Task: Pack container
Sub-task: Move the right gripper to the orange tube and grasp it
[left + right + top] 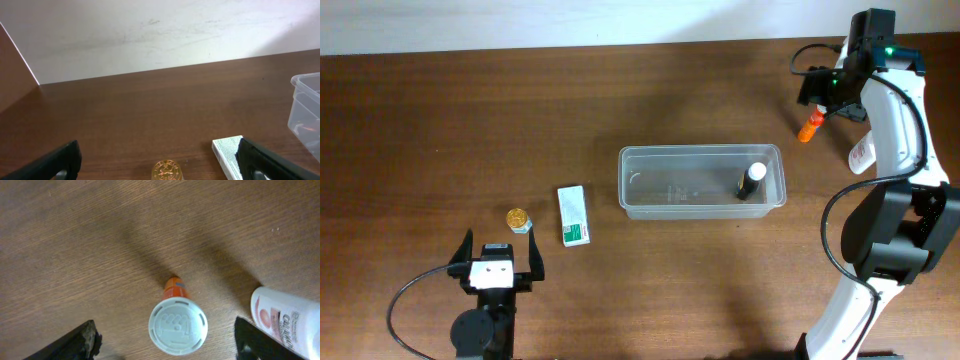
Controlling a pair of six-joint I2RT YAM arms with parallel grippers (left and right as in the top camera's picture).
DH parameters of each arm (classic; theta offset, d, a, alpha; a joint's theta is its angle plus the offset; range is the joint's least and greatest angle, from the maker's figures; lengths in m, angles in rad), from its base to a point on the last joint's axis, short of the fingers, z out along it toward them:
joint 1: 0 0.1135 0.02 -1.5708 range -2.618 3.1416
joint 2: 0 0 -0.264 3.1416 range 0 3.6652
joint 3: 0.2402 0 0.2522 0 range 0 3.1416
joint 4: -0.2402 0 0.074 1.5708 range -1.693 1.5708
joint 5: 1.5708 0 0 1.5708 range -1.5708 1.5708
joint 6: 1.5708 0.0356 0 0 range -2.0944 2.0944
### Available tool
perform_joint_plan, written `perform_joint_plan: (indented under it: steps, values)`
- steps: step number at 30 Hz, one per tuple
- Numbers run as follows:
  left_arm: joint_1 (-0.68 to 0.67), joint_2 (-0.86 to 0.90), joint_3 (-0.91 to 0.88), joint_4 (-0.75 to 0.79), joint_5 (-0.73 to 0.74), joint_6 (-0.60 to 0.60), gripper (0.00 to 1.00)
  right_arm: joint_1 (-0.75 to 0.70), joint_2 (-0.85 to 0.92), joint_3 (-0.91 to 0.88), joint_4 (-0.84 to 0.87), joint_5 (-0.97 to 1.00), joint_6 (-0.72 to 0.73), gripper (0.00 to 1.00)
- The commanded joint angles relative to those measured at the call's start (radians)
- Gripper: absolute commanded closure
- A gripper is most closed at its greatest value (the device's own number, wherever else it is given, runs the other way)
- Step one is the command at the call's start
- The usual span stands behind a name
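The clear container [650, 185] lies mid-table with a dark bottle with a white cap [752, 180] standing in its right end. My right gripper [167, 345] is open above an upright orange bottle with a white cap [177, 327], one finger on each side and clear gaps to the cap. Overhead, that orange bottle [809, 127] stands just below the right gripper [817, 98], beyond the container's far right corner. My left gripper [500, 252] is open near the front edge, holding nothing. A gold-capped jar [167, 171] sits ahead between its fingers.
A white and green box [573, 215] lies left of the container, near the gold-capped jar [519, 218]. A white bottle with a pink label [861, 157] lies right of the orange bottle, close to my right finger [255, 340]. The wall runs along the table's far edge.
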Motion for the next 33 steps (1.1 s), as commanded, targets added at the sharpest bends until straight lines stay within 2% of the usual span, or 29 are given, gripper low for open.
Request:
perform_joint_plan:
  steps: [1, 11, 15, 26, 31, 33]
  values:
    - [0.005, -0.008, -0.003, -0.002, 0.011, 0.013, 0.01, -0.001, 0.033, 0.015, 0.001, -0.002, 0.006, 0.23]
    - [0.005, -0.008, -0.003, -0.002, 0.011, 0.013, 0.01, -0.002, 0.106, 0.015, 0.008, 0.010, 0.006, 0.26]
    - [0.005, -0.008, -0.003, -0.002, 0.011, 0.013, 0.01, -0.002, 0.110, 0.015, 0.020, 0.025, 0.006, 0.31]
    - [0.005, -0.008, -0.003, -0.002, 0.011, 0.013, 0.01, -0.015, 0.110, 0.015, 0.042, 0.032, 0.005, 0.53]
    - [0.005, -0.008, -0.003, -0.002, 0.011, 0.013, 0.01, -0.024, 0.110, 0.015, 0.059, 0.032, 0.002, 0.55]
    - [0.005, -0.008, -0.003, -0.002, 0.011, 0.013, 0.01, -0.030, 0.110, 0.015, 0.063, 0.032, 0.002, 0.61]
